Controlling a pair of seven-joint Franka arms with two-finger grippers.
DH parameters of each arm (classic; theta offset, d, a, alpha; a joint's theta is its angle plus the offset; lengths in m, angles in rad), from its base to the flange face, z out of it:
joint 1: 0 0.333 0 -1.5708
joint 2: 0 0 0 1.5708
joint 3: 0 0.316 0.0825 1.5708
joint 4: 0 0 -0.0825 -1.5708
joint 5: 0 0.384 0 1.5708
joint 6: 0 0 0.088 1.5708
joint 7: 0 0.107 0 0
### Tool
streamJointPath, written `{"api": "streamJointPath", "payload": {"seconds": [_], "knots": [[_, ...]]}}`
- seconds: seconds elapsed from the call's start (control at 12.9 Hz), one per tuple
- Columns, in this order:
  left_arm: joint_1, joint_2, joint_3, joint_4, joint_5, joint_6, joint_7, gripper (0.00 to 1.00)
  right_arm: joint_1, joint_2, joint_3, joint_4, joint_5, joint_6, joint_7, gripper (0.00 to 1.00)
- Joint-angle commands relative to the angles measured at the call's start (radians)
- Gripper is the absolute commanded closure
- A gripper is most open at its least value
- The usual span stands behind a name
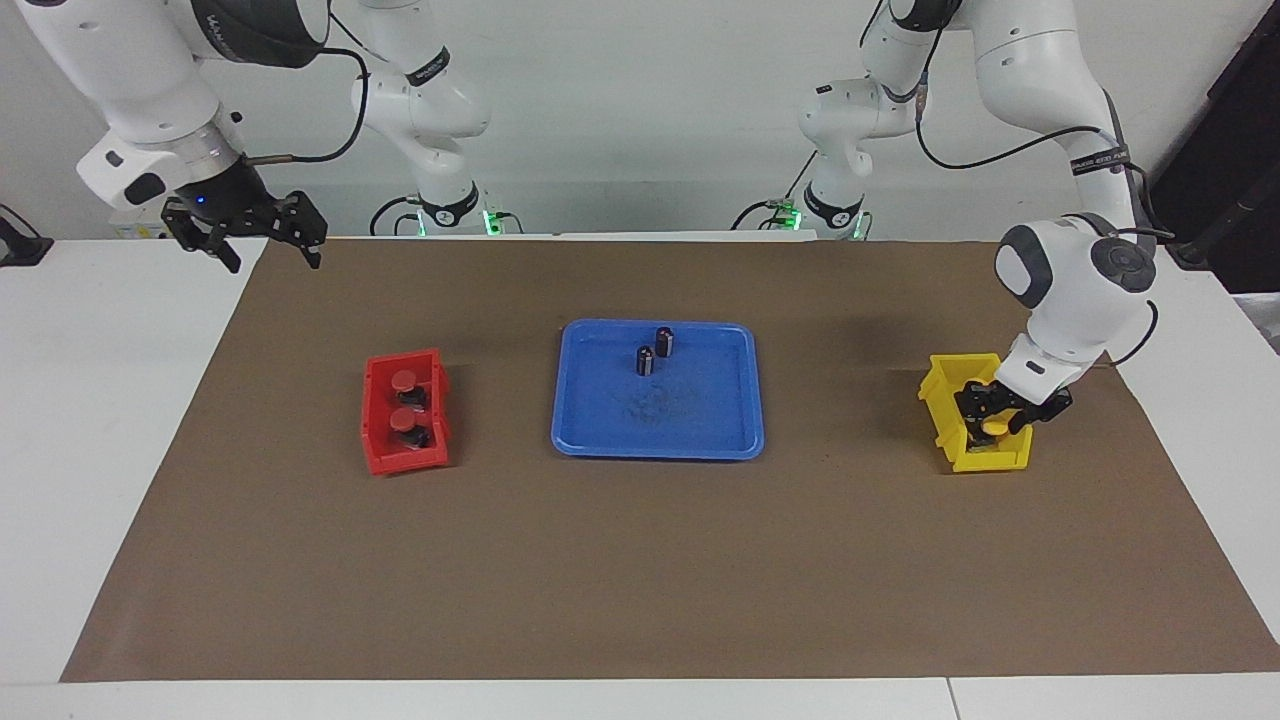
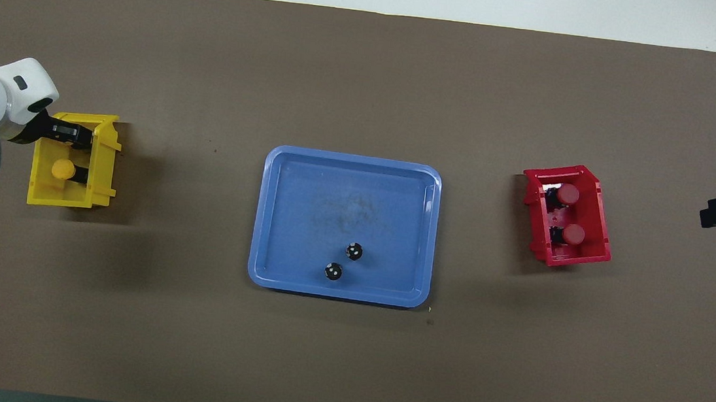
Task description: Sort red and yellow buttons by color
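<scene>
Two red buttons (image 1: 403, 381) (image 1: 405, 421) lie in the red bin (image 1: 378, 455) toward the right arm's end; they also show in the overhead view (image 2: 567, 193) (image 2: 573, 233). One yellow button (image 2: 62, 169) lies in the yellow bin (image 2: 102, 166) toward the left arm's end. My left gripper (image 1: 993, 412) is down in the yellow bin (image 1: 985, 462), right at a yellow cap (image 1: 995, 428). A second yellow button does not show. My right gripper (image 1: 272, 250) is open and empty, raised over the table's edge beside its base.
A blue tray (image 1: 590, 440) stands mid-table with two dark capless cylinders (image 1: 645, 360) (image 1: 665, 341) upright in its part nearer the robots. A brown mat (image 1: 640, 570) covers the table.
</scene>
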Motion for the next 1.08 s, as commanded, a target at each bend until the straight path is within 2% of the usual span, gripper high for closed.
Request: {"api": "streamJointPath", "payload": {"seconds": [0.0, 0.08, 0.23, 0.31, 0.46, 0.62, 0.77, 1.01], "knots": [[0.016, -0.009, -0.009, 0.061, 0.010, -0.073, -0.016, 0.31, -0.012, -0.014, 0.010, -0.012, 0.008, 0.001, 0.014, 0.01], [0.019, -0.009, -0.009, 0.091, -0.013, -0.107, -0.059, 0.24, -0.012, -0.014, 0.010, -0.012, 0.008, 0.001, 0.014, 0.01], [0.015, -0.008, -0.008, 0.102, -0.035, -0.114, -0.113, 0.04, -0.012, -0.014, 0.010, -0.014, 0.008, 0.001, 0.014, 0.01], [0.012, -0.009, -0.008, 0.109, -0.032, -0.124, -0.113, 0.00, -0.012, -0.014, 0.010, -0.014, 0.008, 0.001, 0.014, 0.01], [0.010, -0.021, -0.012, 0.171, 0.017, -0.240, -0.111, 0.00, -0.012, -0.014, 0.010, -0.014, 0.008, 0.001, 0.014, 0.01], [-0.013, -0.022, -0.012, 0.303, 0.037, -0.436, -0.111, 0.00, -0.012, -0.014, 0.010, -0.014, 0.008, 0.001, 0.014, 0.01], [-0.027, -0.032, -0.020, 0.403, 0.036, -0.564, -0.113, 0.00, -0.012, -0.014, 0.010, -0.016, 0.008, 0.001, 0.014, 0.01], [-0.064, -0.112, -0.021, 0.440, 0.011, -0.672, -0.114, 0.00, -0.012, -0.014, 0.010, -0.014, 0.008, 0.001, 0.014, 0.01]]}}
